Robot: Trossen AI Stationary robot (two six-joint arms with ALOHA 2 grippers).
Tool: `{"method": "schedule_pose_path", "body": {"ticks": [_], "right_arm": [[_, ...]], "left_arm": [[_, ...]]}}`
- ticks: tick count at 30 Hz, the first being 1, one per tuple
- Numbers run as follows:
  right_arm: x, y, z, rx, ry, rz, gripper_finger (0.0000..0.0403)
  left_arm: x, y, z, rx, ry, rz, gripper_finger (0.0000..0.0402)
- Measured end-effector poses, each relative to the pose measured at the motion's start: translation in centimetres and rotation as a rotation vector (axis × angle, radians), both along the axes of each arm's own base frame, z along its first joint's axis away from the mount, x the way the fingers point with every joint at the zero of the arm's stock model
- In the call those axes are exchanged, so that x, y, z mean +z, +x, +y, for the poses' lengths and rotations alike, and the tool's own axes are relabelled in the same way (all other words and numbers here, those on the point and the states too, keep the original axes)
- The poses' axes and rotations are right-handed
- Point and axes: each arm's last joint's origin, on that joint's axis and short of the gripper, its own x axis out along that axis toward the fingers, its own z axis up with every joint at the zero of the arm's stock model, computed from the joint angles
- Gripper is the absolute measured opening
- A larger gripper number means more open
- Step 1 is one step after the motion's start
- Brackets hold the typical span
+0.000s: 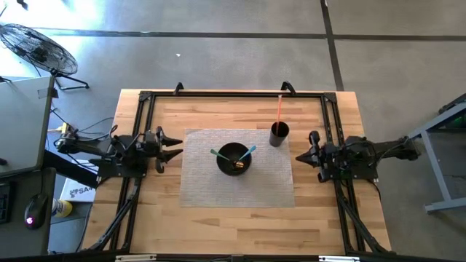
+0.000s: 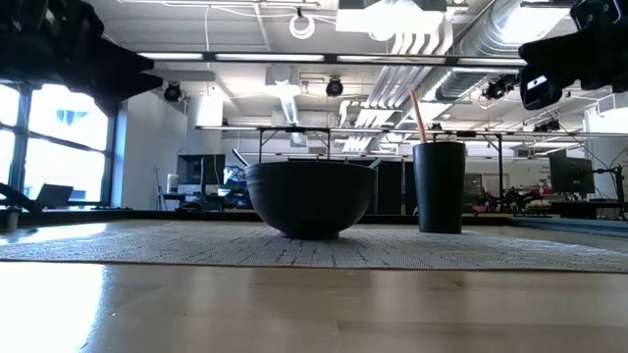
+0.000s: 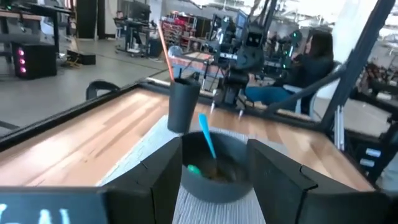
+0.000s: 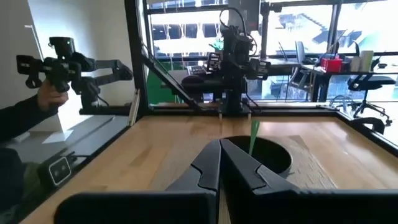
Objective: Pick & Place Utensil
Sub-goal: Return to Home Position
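A black bowl [image 1: 234,158] stands on a grey placemat [image 1: 196,182] at the table's middle. In it lean a blue-handled utensil [image 1: 248,151], a green-handled one [image 1: 218,153] and something yellowish [image 1: 237,167]. A black cup [image 1: 279,134] stands at the mat's far right corner and holds an orange stick [image 1: 279,109]. My left gripper [image 1: 177,145] hovers open at the mat's left edge, pointing at the bowl [image 3: 214,180]. My right gripper [image 1: 298,157] hovers shut at the mat's right edge, near the cup, facing the bowl [image 4: 270,155].
A black frame [image 1: 233,93] runs along the table's far side and down both sides past the arms. Bare wood lies toward the near edge [image 1: 233,233]. A seated person [image 3: 311,62] and a hand holding a gripper device [image 4: 53,74] show beyond the table.
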Motion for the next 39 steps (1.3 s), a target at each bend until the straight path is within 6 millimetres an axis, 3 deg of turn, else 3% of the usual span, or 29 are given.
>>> {"method": "schedule_pose_path", "body": {"ticks": [3, 11, 26, 32, 39], "right_arm": [[-0.4, 0.2, 0.0, 0.002, 0.004, -0.019, 0.0001], [-0.9, 0.3, 0.2, 0.08, 0.002, -0.048, 0.0001], [-1.2, 0.5, -1.0, -0.119, 0.08, -0.012, 0.0006], [-1.6, 0.5, -1.1, -0.154, 0.08, 0.029, 0.0006], [-1.6, 0.5, -1.1, -0.155, 0.086, 0.03, 0.0007]], "left_arm": [[-1.1, 0.2, 0.0, 0.002, 0.013, 0.006, 0.0177], [-1.4, 0.3, -0.1, 0.002, 0.036, -0.015, 0.0177], [-1.8, 0.4, -0.5, -0.136, 0.158, 0.022, 0.0177], [-1.7, 0.4, -0.8, -0.255, 0.216, 0.005, 0.0177], [-2.0, 0.4, -0.9, -0.269, 0.223, 0.033, 0.0177]]}}
